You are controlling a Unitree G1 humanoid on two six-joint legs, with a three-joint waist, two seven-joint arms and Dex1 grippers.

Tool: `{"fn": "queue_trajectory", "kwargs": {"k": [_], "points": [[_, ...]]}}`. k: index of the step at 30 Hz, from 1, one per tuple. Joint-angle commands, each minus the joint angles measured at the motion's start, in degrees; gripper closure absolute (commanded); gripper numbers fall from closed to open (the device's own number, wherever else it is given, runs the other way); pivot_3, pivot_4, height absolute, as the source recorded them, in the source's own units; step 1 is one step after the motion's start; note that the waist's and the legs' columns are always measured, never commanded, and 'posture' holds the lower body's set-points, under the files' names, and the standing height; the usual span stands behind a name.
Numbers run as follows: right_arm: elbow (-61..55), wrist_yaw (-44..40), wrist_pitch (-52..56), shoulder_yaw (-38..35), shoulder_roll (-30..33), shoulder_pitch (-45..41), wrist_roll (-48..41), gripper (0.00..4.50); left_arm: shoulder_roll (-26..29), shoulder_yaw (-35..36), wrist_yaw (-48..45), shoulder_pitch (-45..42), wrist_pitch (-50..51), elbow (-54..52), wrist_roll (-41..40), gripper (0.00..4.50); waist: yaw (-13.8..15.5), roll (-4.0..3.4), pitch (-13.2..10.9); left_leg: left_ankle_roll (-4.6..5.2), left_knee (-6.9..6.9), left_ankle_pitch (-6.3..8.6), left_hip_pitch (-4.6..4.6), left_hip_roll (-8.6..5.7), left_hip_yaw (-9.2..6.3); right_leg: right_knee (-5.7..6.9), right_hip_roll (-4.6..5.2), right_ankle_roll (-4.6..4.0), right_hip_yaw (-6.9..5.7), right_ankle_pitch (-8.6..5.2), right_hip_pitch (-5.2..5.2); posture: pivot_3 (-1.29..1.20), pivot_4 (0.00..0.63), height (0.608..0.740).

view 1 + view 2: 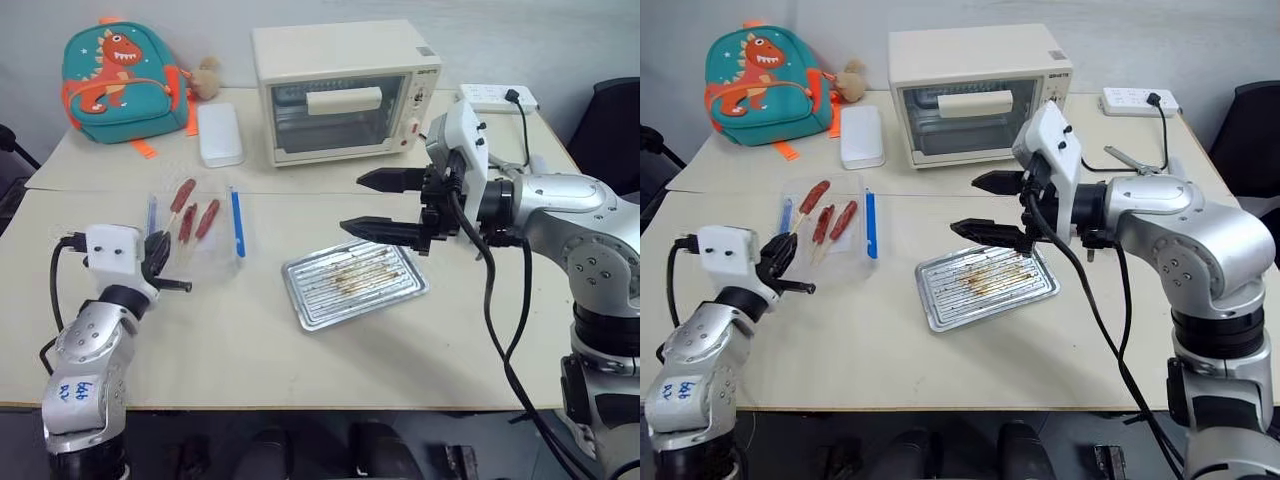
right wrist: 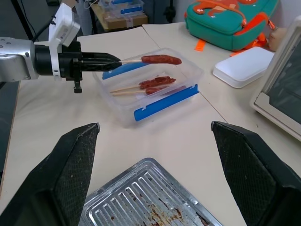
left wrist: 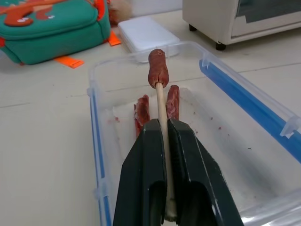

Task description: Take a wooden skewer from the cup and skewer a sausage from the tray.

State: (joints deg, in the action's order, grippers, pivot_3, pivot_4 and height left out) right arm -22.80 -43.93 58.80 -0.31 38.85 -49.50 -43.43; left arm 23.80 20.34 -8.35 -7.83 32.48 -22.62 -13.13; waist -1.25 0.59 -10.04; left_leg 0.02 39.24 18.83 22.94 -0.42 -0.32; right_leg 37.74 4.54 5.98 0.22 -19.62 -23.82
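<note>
left wrist view looks along the left gripper [image 3: 165, 136], whose two black fingers are closed on a wooden skewer [image 3: 162, 110]; the stick runs up between them to a dark-red sausage [image 3: 157, 68] speared on its tip, while its lower end shows between the finger bases. this sausage hangs above a clear plastic container with blue edges [image 3: 244, 96], and beneath it two more skewered sausages [image 3: 173, 101] lie on the container floor, mostly hidden behind the fingers and the stick. the near edge of the container is cut off by the frame. in the left eye view the container sits on the pale table [image 1: 230, 340] at the robot's left, and its clear walls are hard to trace there. the right gripper [image 1: 385, 205] is raised above the far end of the silver baking tray [image 1: 310, 305], its fingers spread wide apart with nothing between them; in the right wrist view they rise at either side, with the ridged, grease-marked tray bottom below and cut off by the frame. behind stand a cream toaster oven [image 1: 345, 90], a white flat box [image 1: 220, 135], a teal dinosaur backpack [image 1: 120, 85] with a small plush toy [image 1: 207, 77] half hidden beside it, and a white power strip [image 1: 495, 97] at the far right.
</note>
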Motion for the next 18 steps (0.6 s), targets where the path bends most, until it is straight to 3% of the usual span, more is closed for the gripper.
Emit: {"fn": "queue_trajectory", "kwargs": {"k": [1,7,13,18], "points": [[-0.9,0.9,-0.7,-0.7,-0.6,-1.2,-0.3,0.49,0.9,-0.4,-0.9,-2.1,-3.2,2.7,0.8,3.86,-0.1,0.0,0.0,0.0,0.0,0.0,0.0,0.0,0.0,0.0,0.0,0.0,0.0,0.0,0.0,0.0,0.15,0.74],[-1.5,1.3,-0.4,-1.0,-0.7,-0.1,-1.0,0.49,1.8,3.2,-3.2,-1.6,-1.1,-2.0,-3.7,2.49,-0.2,0.0,0.0,-0.01,-0.01,-0.01,0.0,0.01,-0.01,0.0,0.0,0.0,0.01,0.0,-0.01,0.0,0.15,0.74],[-0.9,-0.4,-0.8,-1.2,1.2,0.9,-0.9,0.49,8.7,20.3,-11.5,6.5,8.1,-14.5,-19.6,2.49,-0.4,0.02,0.0,-0.05,-0.06,0.01,0.03,0.08,-0.01,-0.05,0.0,0.0,0.01,0.0,-0.06,0.0,0.15,0.74],[0.4,-3.4,-2.4,-0.1,3.3,1.6,0.4,0.49,16.8,38.9,-23.9,20.4,14.5,-15.5,-31.6,2.49,-0.4,0.01,0.0,-0.04,-0.09,0.02,0.0,0.07,0.01,-0.13,0.03,-0.02,0.04,-0.01,-0.03,0.0,0.15,0.74]]}}
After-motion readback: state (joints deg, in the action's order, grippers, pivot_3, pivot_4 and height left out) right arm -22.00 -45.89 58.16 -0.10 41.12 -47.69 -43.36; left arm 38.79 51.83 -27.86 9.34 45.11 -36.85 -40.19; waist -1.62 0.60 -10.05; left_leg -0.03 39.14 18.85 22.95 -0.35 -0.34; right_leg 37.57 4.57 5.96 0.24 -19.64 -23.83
